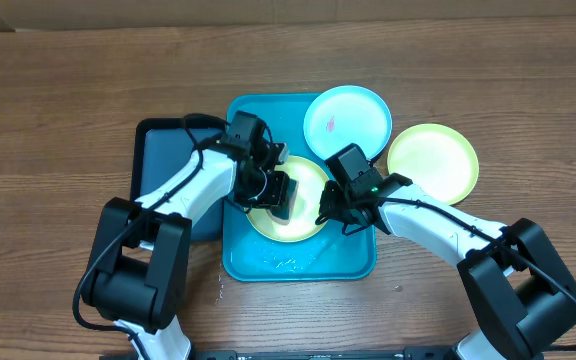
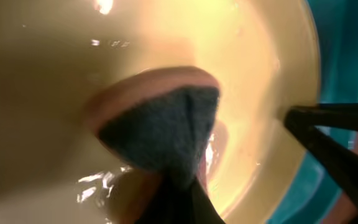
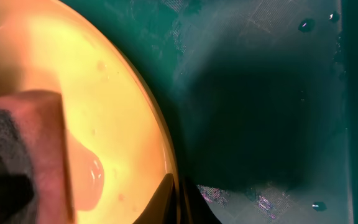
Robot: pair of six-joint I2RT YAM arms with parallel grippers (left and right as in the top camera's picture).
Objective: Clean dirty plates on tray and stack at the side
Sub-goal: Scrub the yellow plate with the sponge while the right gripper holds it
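Note:
A pale yellow-green plate (image 1: 306, 185) lies in the turquoise tray (image 1: 298, 262). My left gripper (image 1: 276, 195) is shut on a pink sponge with a dark grey scrub face (image 2: 160, 121) and presses it onto this plate (image 2: 253, 74). My right gripper (image 1: 326, 215) is shut on the plate's right rim (image 3: 176, 199). The plate (image 3: 104, 93) looks wet, with pinkish liquid beside the sponge (image 3: 17, 155). A light cyan-blue plate (image 1: 346, 122) with a small red smear overlaps the tray's far right corner. A second yellow-green plate (image 1: 433, 162) lies on the table to the right.
A dark navy tray (image 1: 163, 165) sits just left of the turquoise tray, under my left arm. Water droplets and foam lie on the tray floor (image 1: 286, 262) near its front. The right gripper's fingers show in the left wrist view (image 2: 331, 140).

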